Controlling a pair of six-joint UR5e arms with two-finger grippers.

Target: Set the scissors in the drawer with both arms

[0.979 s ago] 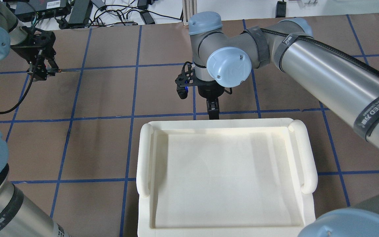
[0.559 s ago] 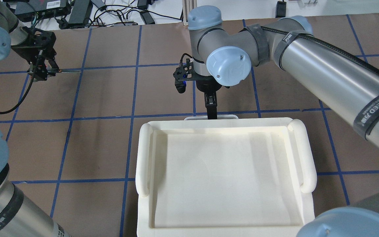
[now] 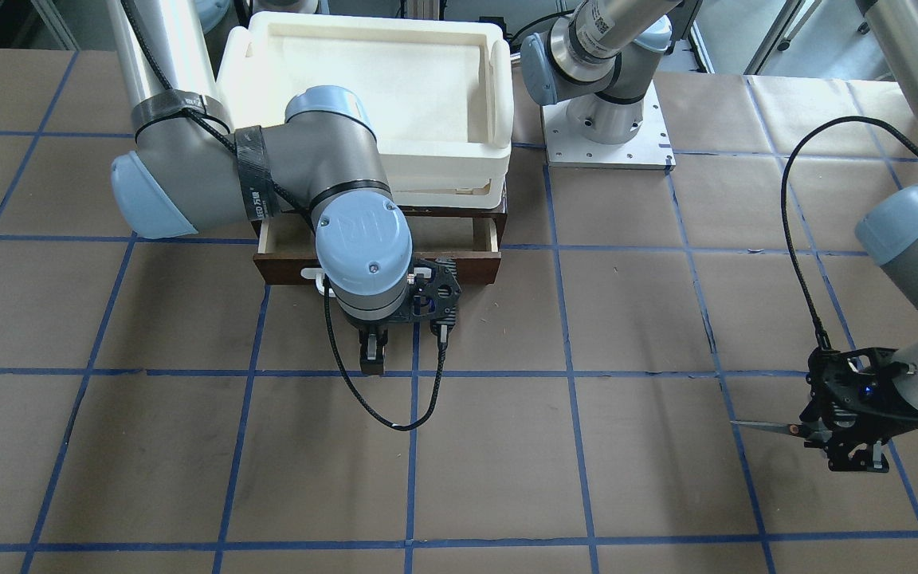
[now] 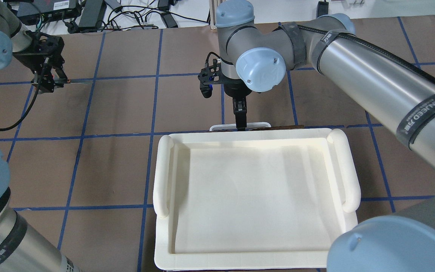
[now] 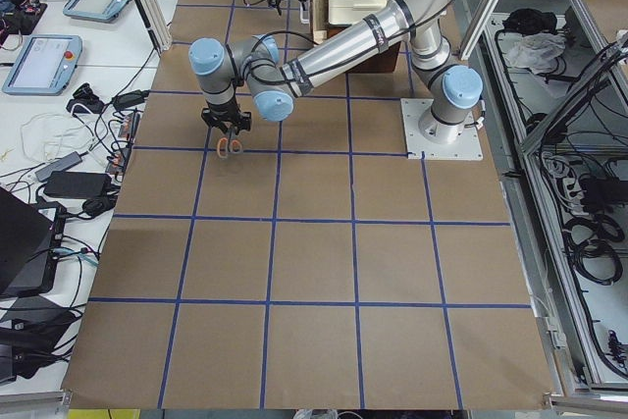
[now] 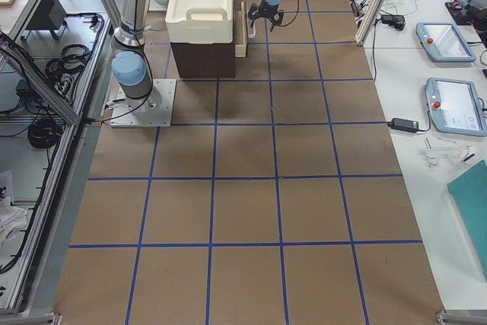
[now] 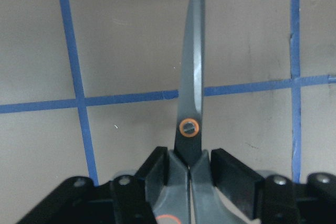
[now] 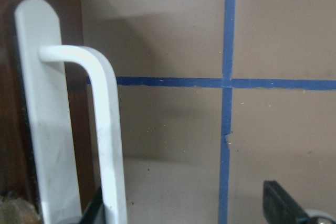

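Brown gridded worktop (image 3: 666, 494). Drawer (image 3: 475, 267) part-open, right gripper (image 3: 372, 355) fingers (image 8: 283, 205) spread round its white handle (image 8: 107, 129): opening step, likely. Left gripper (image 4: 47, 81) pinches scissors (image 7: 191, 87) well aside. Next: wider pull, then carry across.

Front-facing view: the drawer (image 3: 475, 267) opening, upper centre, is a narrow strip just below the white tray (image 3: 499, 88). The right arm (image 3: 347, 183) covers most of its left half. Bare table (image 3: 586, 446) spans lower centre.

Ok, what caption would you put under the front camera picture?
Right gripper at the handle of the partly open drawer; left gripper holds the scissors aside.
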